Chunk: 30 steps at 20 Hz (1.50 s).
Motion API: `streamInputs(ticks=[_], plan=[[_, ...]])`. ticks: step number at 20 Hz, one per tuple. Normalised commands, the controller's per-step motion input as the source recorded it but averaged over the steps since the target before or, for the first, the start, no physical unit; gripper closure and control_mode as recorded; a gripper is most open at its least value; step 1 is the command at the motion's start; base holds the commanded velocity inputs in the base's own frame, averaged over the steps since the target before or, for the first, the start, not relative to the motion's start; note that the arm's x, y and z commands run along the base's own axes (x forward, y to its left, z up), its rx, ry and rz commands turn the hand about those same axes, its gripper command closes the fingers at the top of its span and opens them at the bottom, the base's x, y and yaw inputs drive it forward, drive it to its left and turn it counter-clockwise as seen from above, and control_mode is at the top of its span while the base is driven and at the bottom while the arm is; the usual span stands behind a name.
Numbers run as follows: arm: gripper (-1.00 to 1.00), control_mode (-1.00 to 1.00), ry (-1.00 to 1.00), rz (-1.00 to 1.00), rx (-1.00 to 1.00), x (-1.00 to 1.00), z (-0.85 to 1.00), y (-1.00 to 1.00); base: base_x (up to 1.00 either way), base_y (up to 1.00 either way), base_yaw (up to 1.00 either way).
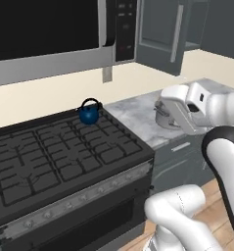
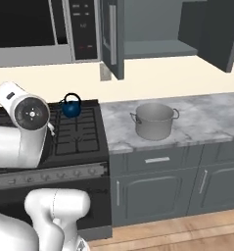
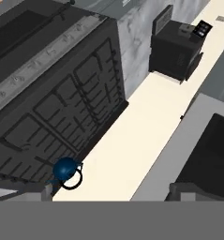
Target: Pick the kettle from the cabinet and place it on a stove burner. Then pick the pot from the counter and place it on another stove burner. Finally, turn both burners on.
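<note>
— Kettle (image 1: 89, 114) status?
— It sits on the back right stove burner (image 1: 91, 128); my gripper is wide open, holding nothing. Pot (image 2: 154, 121) is on the counter (image 2: 211, 117), so I judge it's next, then both knobs.

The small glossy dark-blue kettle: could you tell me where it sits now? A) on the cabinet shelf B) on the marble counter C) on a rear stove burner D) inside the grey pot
C: the small glossy dark-blue kettle stands on the black stove grate, at its back right corner near the wall.
</note>
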Motion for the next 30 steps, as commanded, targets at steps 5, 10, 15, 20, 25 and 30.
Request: streamInputs(ticks=[5, 10, 15, 20, 25, 30], plan=[[-1.00, 1.00, 0.00, 0.00, 0.00, 0.00, 0.00, 0.00, -0.07, -0.68, -0.05], [-1.00, 1.00, 0.00, 0.00, 0.00, 0.00, 0.00, 0.00, 0.00, -0.68, -0.01], [-1.00, 1.00, 0.00, 0.00, 0.00, 0.00, 0.00, 0.00, -0.03, -0.71, 0.00], [-1.00, 1.00, 0.00, 0.00, 0.00, 0.00, 0.00, 0.00, 0.00, -0.76, 0.00], [-1.00, 1.00, 0.00, 0.00, 0.00, 0.00, 0.00, 0.00, 0.00, -0.70, 0.00], [-1.00, 1.00, 0.00, 0.00, 0.00, 0.00, 0.00, 0.00, 0.24, -0.24, 0.00]])
